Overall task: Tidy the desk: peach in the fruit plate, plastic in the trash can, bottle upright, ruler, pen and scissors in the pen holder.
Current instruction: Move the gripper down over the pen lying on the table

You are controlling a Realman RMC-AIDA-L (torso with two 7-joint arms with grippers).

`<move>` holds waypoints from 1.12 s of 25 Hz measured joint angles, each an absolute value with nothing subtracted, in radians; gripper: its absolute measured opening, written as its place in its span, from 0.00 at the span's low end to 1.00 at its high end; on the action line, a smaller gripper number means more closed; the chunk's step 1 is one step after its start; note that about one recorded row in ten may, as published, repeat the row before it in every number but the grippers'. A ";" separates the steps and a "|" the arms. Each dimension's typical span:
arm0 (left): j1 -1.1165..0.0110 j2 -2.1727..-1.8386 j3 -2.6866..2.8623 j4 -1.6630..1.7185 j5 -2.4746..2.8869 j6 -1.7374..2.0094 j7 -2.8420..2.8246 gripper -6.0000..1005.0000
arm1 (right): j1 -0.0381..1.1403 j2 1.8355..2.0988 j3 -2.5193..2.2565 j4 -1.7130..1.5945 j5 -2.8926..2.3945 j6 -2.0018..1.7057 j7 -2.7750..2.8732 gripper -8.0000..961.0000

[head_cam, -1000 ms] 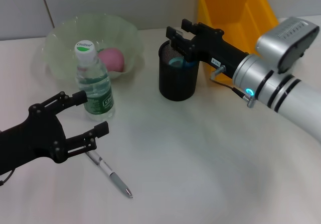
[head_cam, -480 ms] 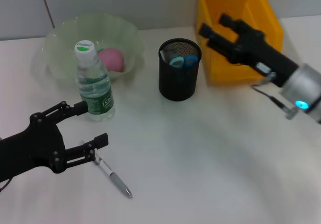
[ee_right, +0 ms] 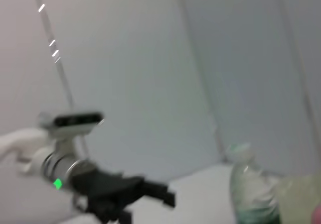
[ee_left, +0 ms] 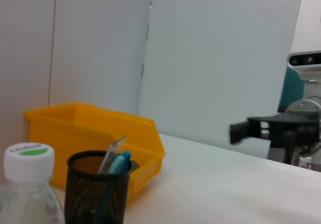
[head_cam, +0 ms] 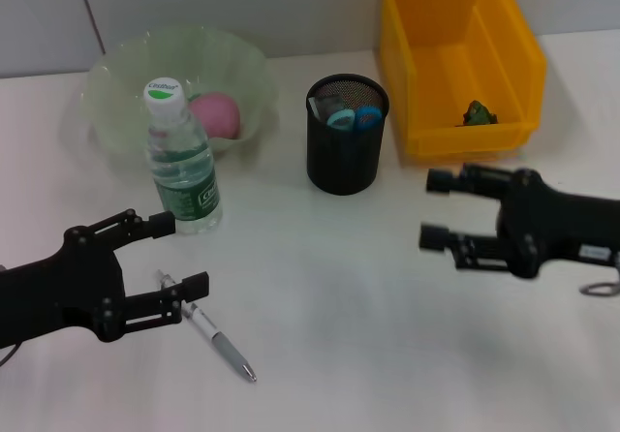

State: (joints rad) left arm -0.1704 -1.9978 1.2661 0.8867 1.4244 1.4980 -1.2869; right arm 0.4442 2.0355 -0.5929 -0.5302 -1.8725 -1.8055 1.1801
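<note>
Right gripper [head_cam: 436,209] pulled back from holder [head_cam: 346,148], bottle [head_cam: 182,169] label unreadable

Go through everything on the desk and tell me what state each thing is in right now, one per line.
Bottle: upright, capped.
Peach: in the plate.
Pen: lying flat on the desk, by the left hand.
Scissors: standing in the pen holder.
Ruler: in the pen holder.
Yellow bin: holds a small green scrap.
Left hand: open, empty.
Right hand: open, empty.

Yellow trash can [head_cam: 455,54]; black mesh pen holder [head_cam: 346,146]; pink peach [head_cam: 215,114]; pale green fruit plate [head_cam: 126,83]
</note>
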 joint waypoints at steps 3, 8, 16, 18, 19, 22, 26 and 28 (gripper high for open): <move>-0.193 -2.002 1.200 0.911 1.505 1.530 -1.365 0.85 | 0.447 2.006 -0.597 -0.563 -1.929 -1.839 1.234 0.79; -0.210 -2.004 1.183 0.979 1.570 1.563 -1.433 0.85 | 0.459 2.000 -0.598 -0.576 -1.982 -1.841 1.247 0.79; -0.305 -2.017 1.182 1.124 1.757 1.647 -1.499 0.85 | 0.481 2.000 -0.598 -0.595 -2.065 -1.837 1.296 0.79; -0.333 -2.017 1.182 1.154 1.794 1.665 -1.522 0.85 | 0.481 2.001 -0.596 -0.597 -2.067 -1.836 1.298 0.79; -0.395 -2.019 1.182 1.221 1.883 1.706 -1.559 0.85 | 0.481 2.002 -0.596 -0.598 -2.067 -1.836 1.303 0.79; -0.447 -2.027 1.185 1.282 1.972 1.740 -1.577 0.85 | 0.481 2.000 -0.597 -0.602 -2.069 -1.837 1.334 0.79; -0.592 -2.057 1.221 1.369 2.191 1.797 -1.538 0.84 | 0.473 2.000 -0.589 -0.619 -2.069 -1.841 1.406 0.79; -0.623 -2.060 1.243 1.362 2.236 1.808 -1.511 0.84 | 0.470 2.000 -0.589 -0.627 -2.070 -1.844 1.445 0.79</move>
